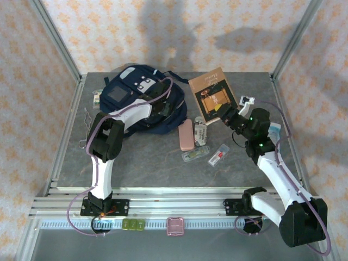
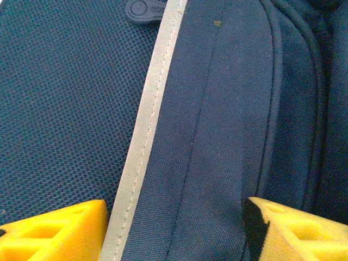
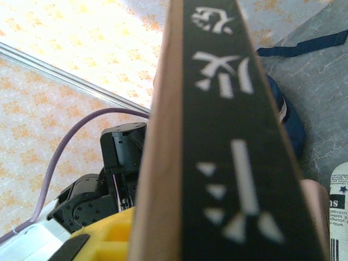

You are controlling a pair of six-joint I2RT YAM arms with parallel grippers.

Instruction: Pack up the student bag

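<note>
You had your left gripper (image 2: 174,217) spread wide and empty directly over the student bag (image 1: 136,92) on the desk (image 1: 141,163), while your right gripper (image 1: 227,115), clamped on the brown book (image 1: 209,92) at its near edge, sat just right of the bag, so the bag lay to its left.

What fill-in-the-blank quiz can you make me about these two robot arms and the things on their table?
1. The right hand holds a brown ____.
2. The left hand, its yellow fingers apart, is over the ____ stripe of the student bag.
3. The pink case lies on the ____, outside the bag.
Missing words: book; grey; table.
</note>
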